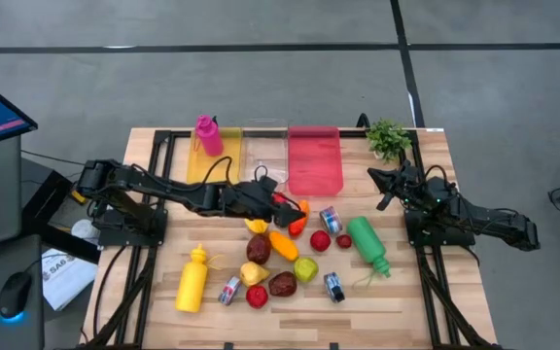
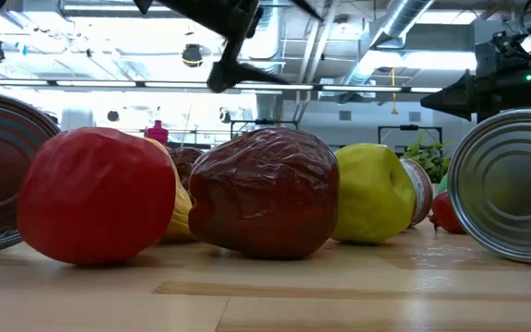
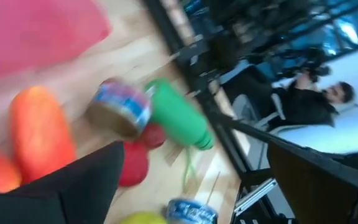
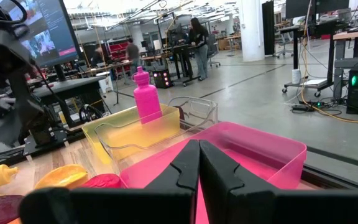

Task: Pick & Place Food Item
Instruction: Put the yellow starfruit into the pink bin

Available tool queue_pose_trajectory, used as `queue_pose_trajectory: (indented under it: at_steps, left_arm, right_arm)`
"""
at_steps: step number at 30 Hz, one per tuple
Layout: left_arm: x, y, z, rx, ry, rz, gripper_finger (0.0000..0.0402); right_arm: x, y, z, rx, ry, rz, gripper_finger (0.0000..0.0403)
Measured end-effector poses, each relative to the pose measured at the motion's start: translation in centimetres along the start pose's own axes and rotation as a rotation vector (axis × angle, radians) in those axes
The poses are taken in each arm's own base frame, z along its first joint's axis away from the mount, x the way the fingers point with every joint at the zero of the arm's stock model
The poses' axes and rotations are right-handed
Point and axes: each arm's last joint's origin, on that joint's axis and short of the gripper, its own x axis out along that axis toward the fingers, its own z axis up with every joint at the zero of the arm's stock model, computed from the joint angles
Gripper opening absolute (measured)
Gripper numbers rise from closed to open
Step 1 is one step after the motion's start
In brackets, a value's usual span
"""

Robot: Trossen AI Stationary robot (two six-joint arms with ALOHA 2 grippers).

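Left gripper [image 1: 282, 201] hangs with fingers spread, empty, just beside the orange plastic carrot [image 1: 284, 244] near the pink translucent bin [image 1: 315, 160]. We judge it light, stiff, probably slick; grasp mid-body. Right gripper [image 1: 385, 178] clenched, parked.

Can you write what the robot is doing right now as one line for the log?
left gripper: open, over food pile, beside orange carrot | right gripper: shut, waiting near plant | pink bin: empty

Two dark jointed arms; black tapered fingers [image 4: 199, 168]; green LED glowing on right arm.
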Motion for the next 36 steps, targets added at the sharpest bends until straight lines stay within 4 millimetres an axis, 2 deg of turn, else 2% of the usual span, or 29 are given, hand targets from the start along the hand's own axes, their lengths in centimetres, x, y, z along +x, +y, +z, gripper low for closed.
queue_pose_trajectory:
  at_steps: [3,7,13,20,26,36]
  left_arm:
    - [0.1,-0.4,0.7,0.094,-0.047,-0.050,0.0396]
    - [0.1,0.0,1.2,0.177,-0.060,-0.036,0.0392]
    - [0.2,0.9,0.9,0.197,-0.005,0.047,0.0397]
    - [0.0,1.7,0.1,0.129,0.061,0.137,0.0388]
    - [-0.2,2.6,-0.5,-0.052,0.118,0.231,0.0381]
    - [-0.7,3.7,-1.3,-0.170,0.222,0.347,0.0366]
  right_arm:
    - [0.0,0.0,0.0,0.000,0.000,0.000,0.0006]
    - [0.0,0.0,0.0,0.001,0.000,0.000,0.0006]
    - [0.0,0.0,0.0,0.002,0.000,0.000,0.0006]
    - [0.0,0.0,0.0,0.002,0.000,-0.001,0.0006]
    - [0.0,0.0,0.0,0.002,0.000,-0.001,0.0006]
    - [0.0,0.0,0.0,0.002,0.000,-0.001,0.0006]
